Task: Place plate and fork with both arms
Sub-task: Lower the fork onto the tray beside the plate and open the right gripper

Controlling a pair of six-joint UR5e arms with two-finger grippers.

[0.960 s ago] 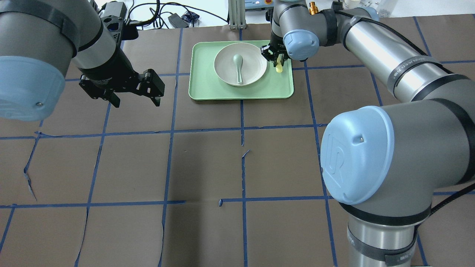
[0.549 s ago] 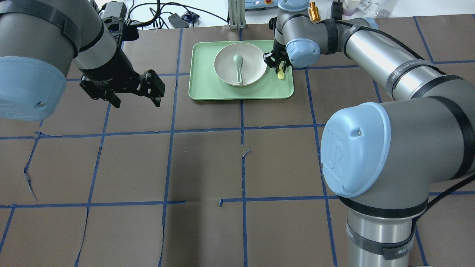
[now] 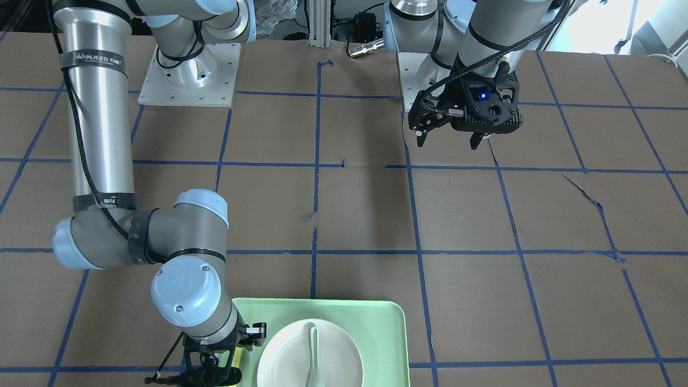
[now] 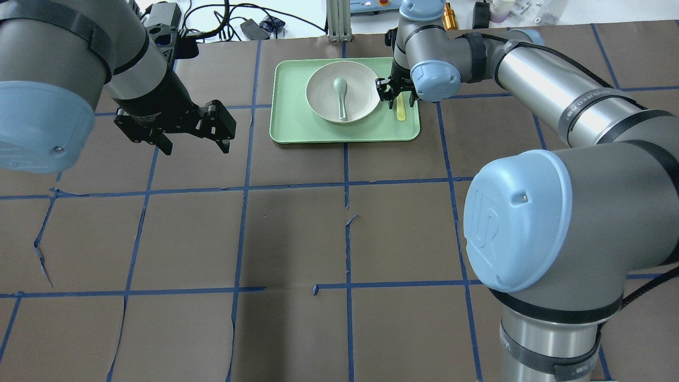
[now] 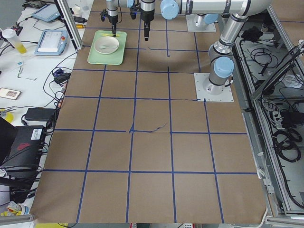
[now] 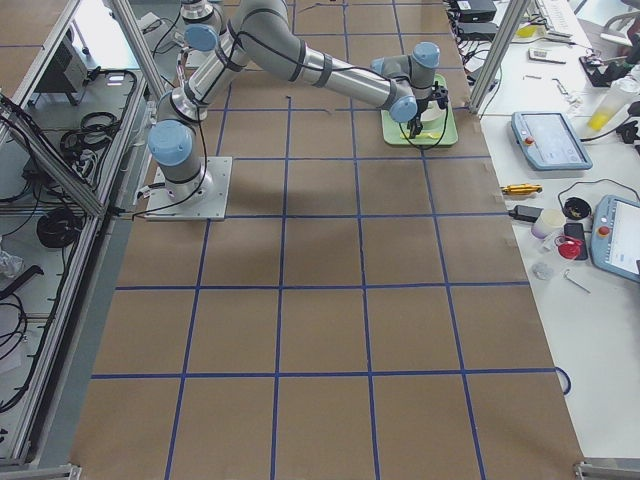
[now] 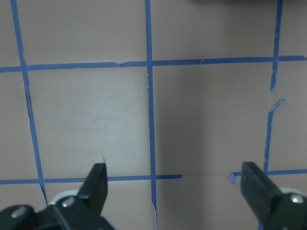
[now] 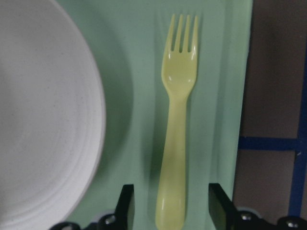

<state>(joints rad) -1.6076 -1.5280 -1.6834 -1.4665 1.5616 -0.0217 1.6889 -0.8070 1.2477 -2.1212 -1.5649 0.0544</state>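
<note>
fingers (image 8: 125, 207) of right gripper (image 8: 170, 211) flank fork (image 8: 178, 86) handle, gaps both sides

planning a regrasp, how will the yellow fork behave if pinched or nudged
The fork looks thin moulded plastic, so probably light and fairly stiff. Lying flat on the smooth tray, it would likely slide, not roll. Its narrow glossy handle might slip in the jaws.

A mint-green tray (image 4: 297, 127) rests on the brown, blue-taped table (image 4: 297, 239).
</note>
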